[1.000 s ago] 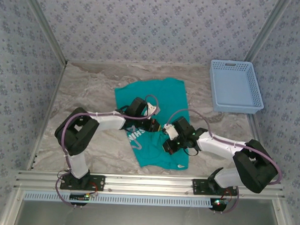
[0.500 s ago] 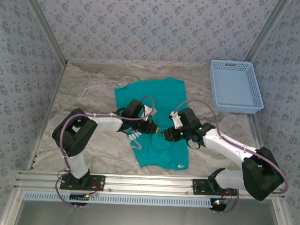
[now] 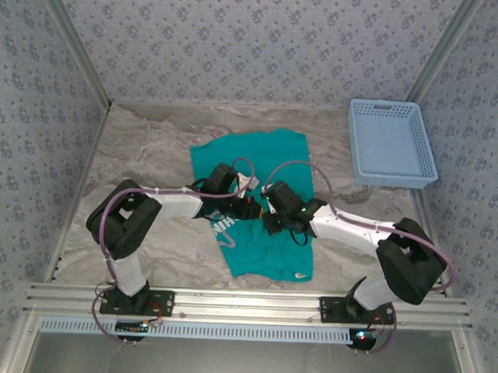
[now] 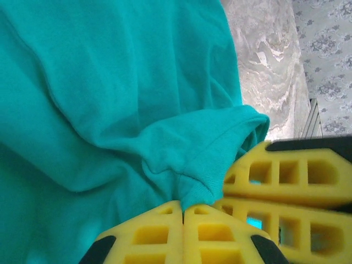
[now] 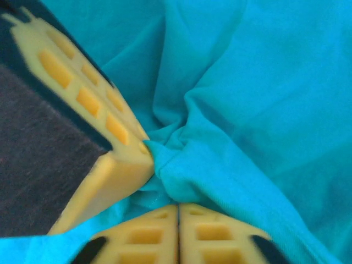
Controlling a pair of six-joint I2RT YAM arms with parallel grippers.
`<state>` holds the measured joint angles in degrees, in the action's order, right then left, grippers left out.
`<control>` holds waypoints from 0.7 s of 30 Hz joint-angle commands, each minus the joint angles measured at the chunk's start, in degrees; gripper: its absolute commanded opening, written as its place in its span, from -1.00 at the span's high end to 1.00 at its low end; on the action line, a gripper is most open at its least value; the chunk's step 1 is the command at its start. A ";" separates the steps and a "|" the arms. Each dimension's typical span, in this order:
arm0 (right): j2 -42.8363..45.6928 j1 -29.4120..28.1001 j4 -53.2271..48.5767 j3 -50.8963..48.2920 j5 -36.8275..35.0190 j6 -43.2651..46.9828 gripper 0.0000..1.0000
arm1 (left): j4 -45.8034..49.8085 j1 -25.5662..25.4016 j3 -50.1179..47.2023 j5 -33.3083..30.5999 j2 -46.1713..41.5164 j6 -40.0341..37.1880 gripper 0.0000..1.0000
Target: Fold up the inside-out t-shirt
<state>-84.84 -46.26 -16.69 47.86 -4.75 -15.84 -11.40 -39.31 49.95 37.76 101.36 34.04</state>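
Teal inside-out t-shirt: lies flat at the centre of the table. Its long axis runs from the upper middle of the frame down to the lower middle, leaning slightly right toward the bottom. A small white tag sits at its lower right corner. White lettering shows on a turned-up patch at its left edge.

Surface: table with a marbled grey-beige top. A light blue basket stands at the upper right, well apart from the shirt.

Room: walls in blue-grey floral paper, with a metal rail across the lower frame.

Left arm: elbow bent at the left, forearm reaching right. Left hand is at mid-shirt, fingers pressed together and pinching a bunched fold.

Right arm: elbow bent at the lower right, forearm reaching left. Right hand is just beside the left hand, fingers clenched on the same gathered fabric.

Wrist views: both show yellow fingertips closed on a teal ridge of cloth
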 commanded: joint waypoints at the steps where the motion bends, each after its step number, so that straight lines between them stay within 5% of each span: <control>1: -0.11 -0.24 -3.28 1.98 -4.58 -0.25 0.97 | -2.61 1.15 -1.34 1.09 -0.36 1.43 1.00; 4: 1.02 0.01 -4.72 2.04 -4.19 -0.51 1.00 | -2.77 1.85 -2.23 1.05 -0.59 1.67 1.00; 7: 1.19 -0.35 -6.91 3.01 -3.77 -1.01 0.25 | -3.36 2.24 -2.92 1.39 -0.47 2.11 1.00; 8: 1.00 -0.47 -7.19 3.32 -3.10 -1.12 0.22 | -3.46 2.26 -2.93 1.44 -0.27 2.23 1.00; 15: -2.98 -2.72 -7.69 4.05 -5.56 -2.87 0.28 | -5.36 2.24 -3.28 1.89 0.89 3.32 1.00; 21: -3.96 -5.41 -9.82 5.13 -11.64 -2.53 0.90 | -5.26 2.31 -3.48 1.93 1.38 3.21 1.00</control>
<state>-88.79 -50.76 -23.38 50.87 -11.97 -17.69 -15.33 -37.21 46.94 38.33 102.13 37.19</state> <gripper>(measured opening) 0.095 0.057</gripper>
